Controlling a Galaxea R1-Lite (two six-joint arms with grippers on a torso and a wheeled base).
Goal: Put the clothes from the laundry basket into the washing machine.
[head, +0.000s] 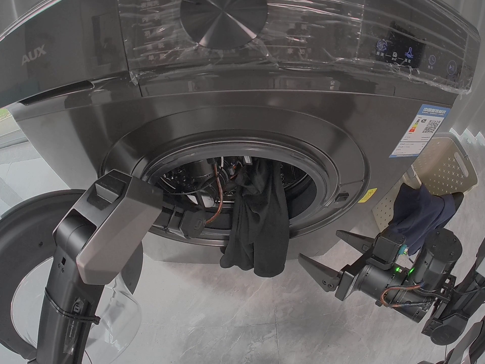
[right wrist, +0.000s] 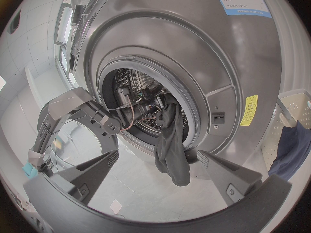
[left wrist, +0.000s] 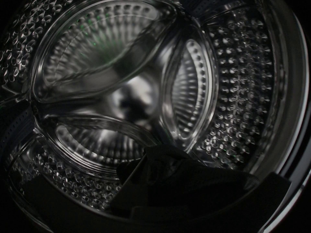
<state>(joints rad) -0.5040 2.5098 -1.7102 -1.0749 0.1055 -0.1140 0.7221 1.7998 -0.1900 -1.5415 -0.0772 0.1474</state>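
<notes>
A black garment (head: 260, 223) hangs out of the washing machine's round opening (head: 323, 178) and drapes over its lower rim toward the floor. Its top end is bunched at my left gripper (head: 242, 170), which is inside the drum and shut on it. In the left wrist view, dark cloth and the left gripper (left wrist: 168, 175) sit low before the shiny drum wall (left wrist: 239, 81). My right gripper (head: 319, 245) is open and holds nothing, low in front of the machine, right of the garment (right wrist: 171, 152). A navy garment (head: 419, 211) drapes over the beige laundry basket (head: 444, 168).
The machine's round door (head: 20, 259) stands swung open at the left, behind my left arm. The basket (right wrist: 291, 110) stands against the machine's right side, by my right arm. Grey tiled floor (head: 212, 309) lies open below the machine's front.
</notes>
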